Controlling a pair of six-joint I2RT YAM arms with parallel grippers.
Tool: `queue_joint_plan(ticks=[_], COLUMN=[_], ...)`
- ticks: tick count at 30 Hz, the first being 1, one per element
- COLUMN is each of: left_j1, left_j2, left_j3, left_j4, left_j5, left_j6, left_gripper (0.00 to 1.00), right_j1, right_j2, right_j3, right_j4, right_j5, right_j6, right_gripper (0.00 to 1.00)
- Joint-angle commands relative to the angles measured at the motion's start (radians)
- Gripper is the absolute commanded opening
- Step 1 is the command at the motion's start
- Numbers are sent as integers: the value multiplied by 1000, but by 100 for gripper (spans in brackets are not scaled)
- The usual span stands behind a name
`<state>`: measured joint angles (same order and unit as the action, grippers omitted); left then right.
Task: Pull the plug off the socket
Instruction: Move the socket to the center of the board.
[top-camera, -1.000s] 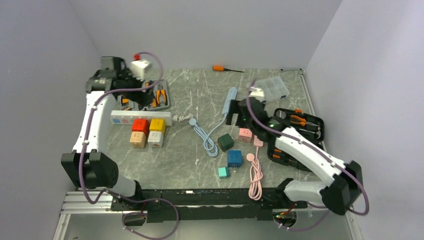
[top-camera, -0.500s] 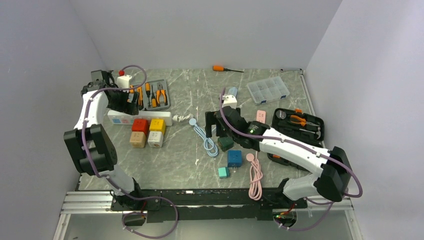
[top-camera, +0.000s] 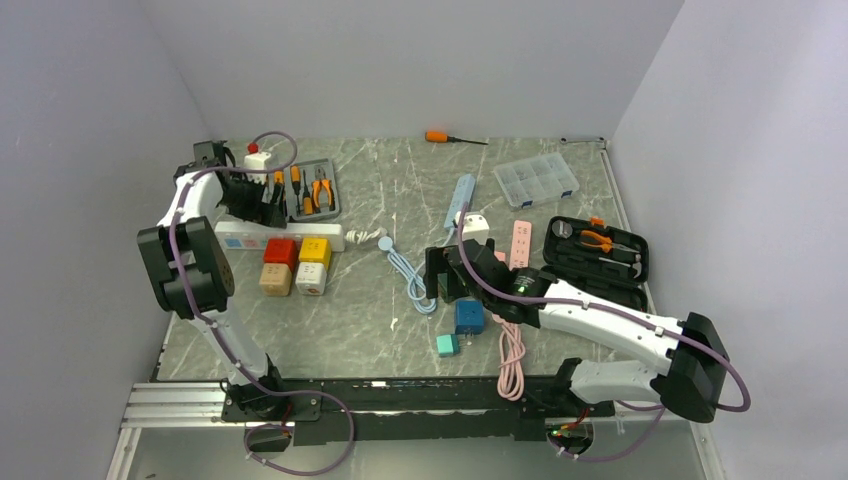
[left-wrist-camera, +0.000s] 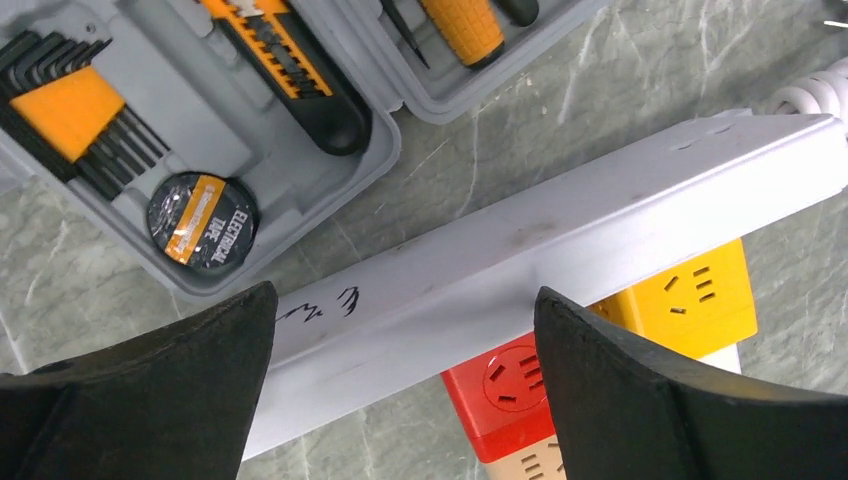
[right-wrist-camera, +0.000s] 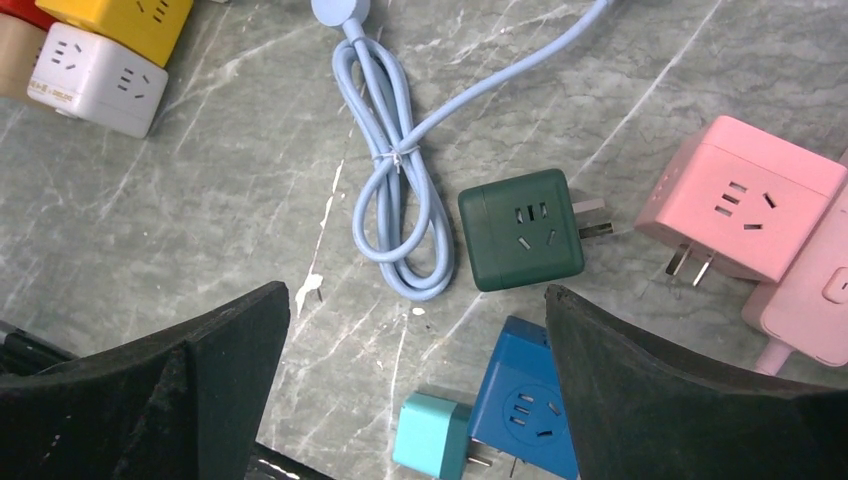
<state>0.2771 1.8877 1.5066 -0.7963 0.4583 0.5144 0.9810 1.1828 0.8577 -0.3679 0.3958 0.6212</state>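
— Where's the plug?
— The red plastic cube plug (left-wrist-camera: 500, 385) sits against the long white power strip (left-wrist-camera: 560, 250), beneath the left jaws. These are spread wide and empty, as are the right jaws.
— How will it handle?
— Likely light, rigid and slick. Pinch its flat sides and brace the strip.

Two white-and-black arms with black claws

The left arm (top-camera: 183, 205) and right arm (top-camera: 600, 318) have smooth white shells on their long links and chunky black housings at the joints. A thin mauve cable (top-camera: 741, 385) loops loosely along each one. A small green light (top-camera: 520, 288) glows on the right arm's black wrist section. The left claw (left-wrist-camera: 400, 330) and right claw (right-wrist-camera: 415, 330) each have two broad, matte black, wedge-shaped fingers (left-wrist-camera: 150, 400) with rounded edges. Both arms are bolted to a black and silver rail (top-camera: 400, 395) at the desk's near edge.
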Motion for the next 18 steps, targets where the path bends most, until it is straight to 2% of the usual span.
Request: queue_joint_plan(ticks=[1, 6, 13, 18], left_j1=[-2, -1, -1, -2], left_j2=[-25, -39, -135, -197], left_j3=[-51, -66, -215, -296], left_j4=[-40, -135, -218, -297], left_j5=[26, 64, 132, 237], left_j6=[105, 142, 198, 224], left_gripper=[99, 99, 99, 99], right_j1=[7, 8, 7, 7], right_j2=[-30, -39, -44, -45], right_j3=[-9, -15, -26, -40], right_j4=[49, 49, 49, 56], right_j5=[25, 40, 50, 54], right_j6=[17, 14, 7, 6], right_gripper=[100, 100, 100, 100])
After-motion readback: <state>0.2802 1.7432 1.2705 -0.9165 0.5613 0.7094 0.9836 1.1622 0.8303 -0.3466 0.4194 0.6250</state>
